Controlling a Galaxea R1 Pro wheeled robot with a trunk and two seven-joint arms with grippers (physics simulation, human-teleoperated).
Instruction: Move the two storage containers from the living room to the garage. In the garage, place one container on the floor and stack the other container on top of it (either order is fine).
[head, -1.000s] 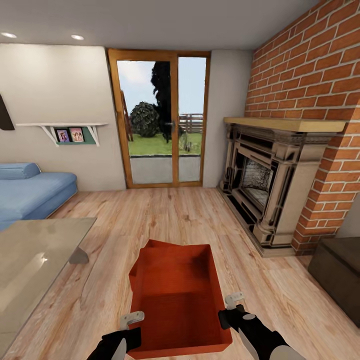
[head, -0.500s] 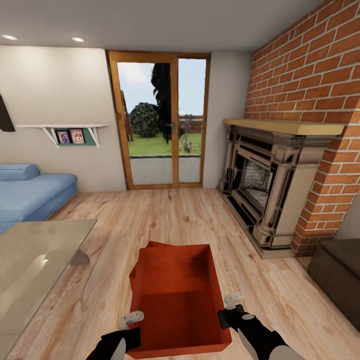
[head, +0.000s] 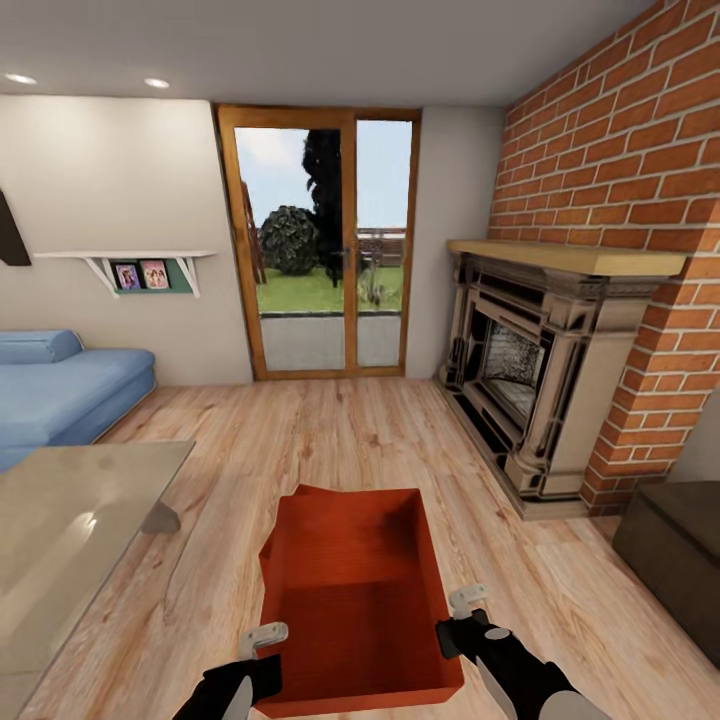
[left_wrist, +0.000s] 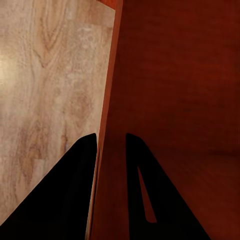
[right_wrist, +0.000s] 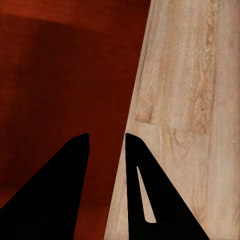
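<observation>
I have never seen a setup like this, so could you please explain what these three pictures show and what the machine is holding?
These are simulator renders of a wheeled robot with two arms. The large picture comes from its head camera, looking down over a living room: wood floor, sofa, glass table, fireplace and a dark chest. The other two come from cameras near each gripper, looking along its two dark fingers. The left gripper pinches one side wall of a red-orange bin, the right gripper the opposite wall, each with one finger inside and one outside. A second red-orange edge peeks out behind the bin's far left corner.
</observation>
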